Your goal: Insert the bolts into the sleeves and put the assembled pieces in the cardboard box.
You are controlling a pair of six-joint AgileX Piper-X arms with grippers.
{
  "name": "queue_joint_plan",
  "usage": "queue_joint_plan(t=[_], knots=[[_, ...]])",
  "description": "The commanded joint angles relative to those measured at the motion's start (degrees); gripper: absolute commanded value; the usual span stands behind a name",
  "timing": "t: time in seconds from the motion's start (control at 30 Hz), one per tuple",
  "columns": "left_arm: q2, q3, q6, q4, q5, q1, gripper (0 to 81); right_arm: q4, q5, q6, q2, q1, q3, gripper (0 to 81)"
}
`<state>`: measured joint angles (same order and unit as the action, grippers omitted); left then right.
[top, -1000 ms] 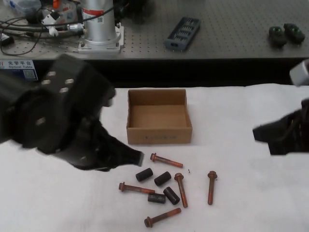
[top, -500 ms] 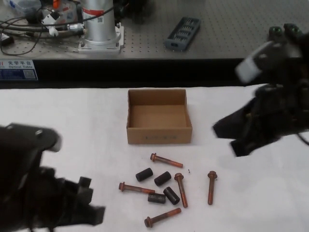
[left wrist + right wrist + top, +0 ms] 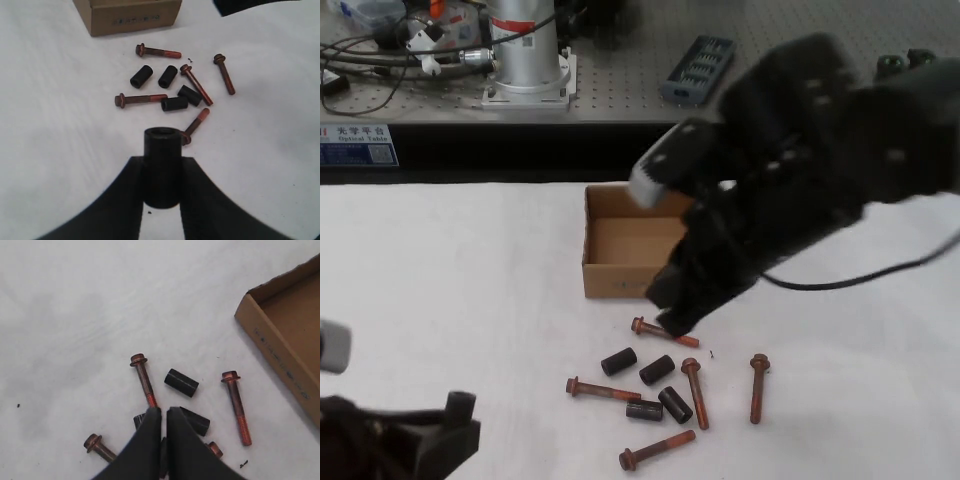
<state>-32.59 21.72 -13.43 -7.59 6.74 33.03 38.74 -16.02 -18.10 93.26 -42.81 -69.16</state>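
The left jaws pinch a matte black cylindrical sleeve [image 3: 161,170], its hollow end showing. The right jaws stand almost closed, apparently on nothing, above the scatter. Five coppery flange-headed bolts [image 3: 664,331] and four loose black sleeves [image 3: 618,361] lie on the worktop [image 3: 470,290], which is covered in fuzzy white cloth [image 3: 880,400]. They are just before the open brown cardboard box [image 3: 620,283]. Behind stands a perforated metal table [image 3: 620,70].

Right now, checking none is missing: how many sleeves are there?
5. Four sleeves lie among the bolts on the cloth; the fifth is held in the left jaws. Box partly hidden.
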Motion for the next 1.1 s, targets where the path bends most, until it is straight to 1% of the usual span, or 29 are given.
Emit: queue_joint_plan(t=[0.0, 0.1, 0.13, 0.3, 0.33, 0.37, 0.5, 0.67, 0.9, 1.0, 1.07], knots=[[5.1, -1.7, 0.6, -0.5, 2.2, -0.3, 15.0, 2.6, 0.7, -2.2, 5.4, -0.7, -4.8, 3.6], [7.8, -2.7, 0.8, -0.5, 3.8, -0.3, 15.0, 3.5, 0.5, -2.4, 9.2, -1.1, -8.5, 0.8], [8.8, -3.1, 1.2, -0.5, 4.4, -0.3, 15.0, 3.5, 0.5, -2.6, 10.0, -1.2, -9.7, 2.3], [11.4, -3.2, 5.0, -3.1, 4.6, -0.3, 15.0, 3.6, 1.7, -2.6, 14.8, -2.6, -14.8, 28.4], [11.7, -3.2, 5.1, -3.3, 4.6, -0.3, 15.0, 3.6, 2.4, -2.6, 15.6, -3.0, -15.6, 31.8], [11.9, -3.2, 5.1, -3.8, 4.6, -0.3, 15.0, 3.9, 3.3, -2.6, 16.5, -3.5, -16.5, 32.8], [11.9, -3.2, 4.9, -5.3, 4.6, -0.3, 15.0, 4.7, 6.0, -2.6, 19.5, -5.9, -19.2, 32.8], [11.9, -3.2, 4.9, -5.6, 4.7, -0.3, 15.0, 5.5, 6.4, -2.6, 22.3, -8.6, -19.8, 32.8], [11.9, -3.2, 4.9, -5.7, 4.7, -0.3, 15.0, 7.2, 6.6, -3.1, 25.2, -9.3, -19.8, 32.8], [11.9, -3.2, 4.9, -5.7, 4.7, -0.3, 15.0, 7.4, 9.0, -4.3, 25.3, -9.3, -19.8, 32.8], [11.9, -3.2, 4.9, -5.7, 5.3, -0.3, 15.0, 7.5, 9.0, -4.8, 25.3, -9.3, -19.8, 32.8]])
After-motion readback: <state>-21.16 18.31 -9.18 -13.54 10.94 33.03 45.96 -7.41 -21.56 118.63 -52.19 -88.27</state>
